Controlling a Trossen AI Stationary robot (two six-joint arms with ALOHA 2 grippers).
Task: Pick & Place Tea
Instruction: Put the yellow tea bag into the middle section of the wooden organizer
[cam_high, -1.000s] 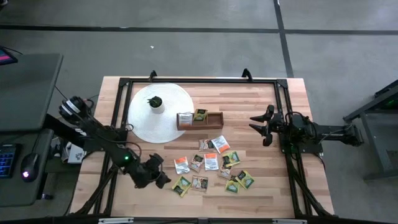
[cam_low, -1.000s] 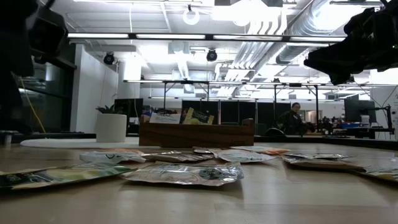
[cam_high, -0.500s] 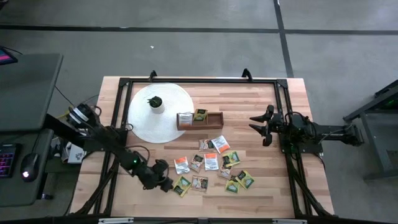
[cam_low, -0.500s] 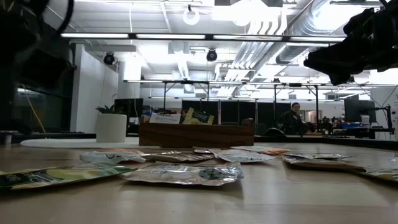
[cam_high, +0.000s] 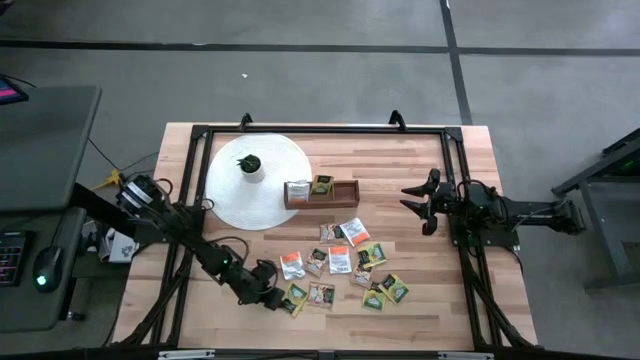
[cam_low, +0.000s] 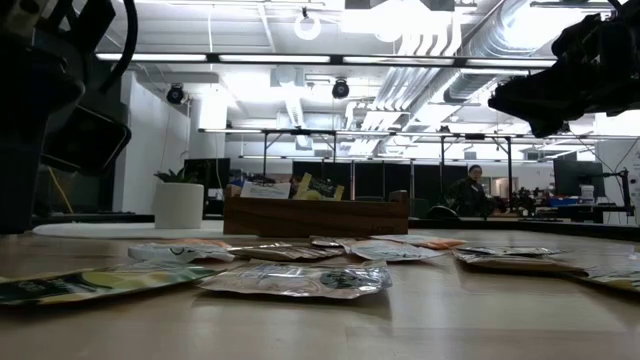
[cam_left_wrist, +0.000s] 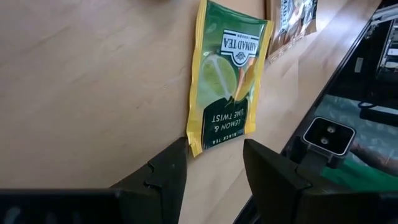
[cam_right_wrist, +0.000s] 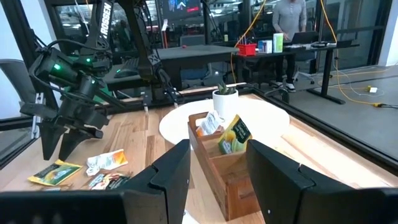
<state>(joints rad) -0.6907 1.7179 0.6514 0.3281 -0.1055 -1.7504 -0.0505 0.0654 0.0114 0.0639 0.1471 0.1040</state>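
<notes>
On the wooden table (cam_high: 400, 150), the left gripper (cam_left_wrist: 211, 163), jaws apart and empty, straddles the near end of a green-and-yellow sachet (cam_left_wrist: 229, 93) lying lengthwise straight ahead.

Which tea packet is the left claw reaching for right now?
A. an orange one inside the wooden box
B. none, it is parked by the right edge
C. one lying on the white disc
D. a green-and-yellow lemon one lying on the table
D: the left gripper stands open at the green-and-yellow sachet lying flat on the table.
</notes>
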